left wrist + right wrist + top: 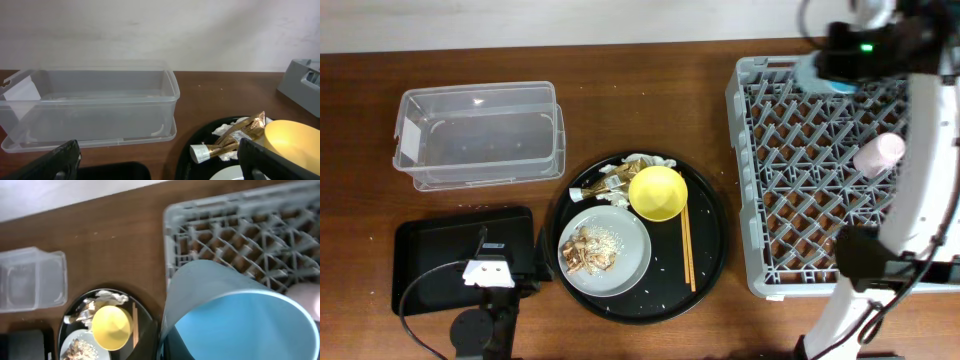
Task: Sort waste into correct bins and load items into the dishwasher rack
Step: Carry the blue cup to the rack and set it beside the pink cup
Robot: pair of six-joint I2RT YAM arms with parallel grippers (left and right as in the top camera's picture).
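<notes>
My right gripper (835,62) is shut on the light-blue cup (817,76) and holds it over the far left corner of the grey dishwasher rack (760,200). The cup (240,315) fills the lower right of the right wrist view, and the fingers show at its rim. The pink cup (878,153) lies in the rack. My left gripper (490,268) is open and empty over the flat black tray (440,250); its fingers (160,165) spread wide. The yellow bowl (657,193), grey plate (630,262) with food scraps (590,248), chopsticks (686,245), wrapper (235,137) and napkins (645,162) sit on the round tray.
The round black tray (710,270) lies mid-table with loose rice grains on it. The clear tub (480,135) stands empty at the back left, behind the black tray. A cable runs across the black tray. The rack's corner (305,82) shows at the left wrist view's right edge.
</notes>
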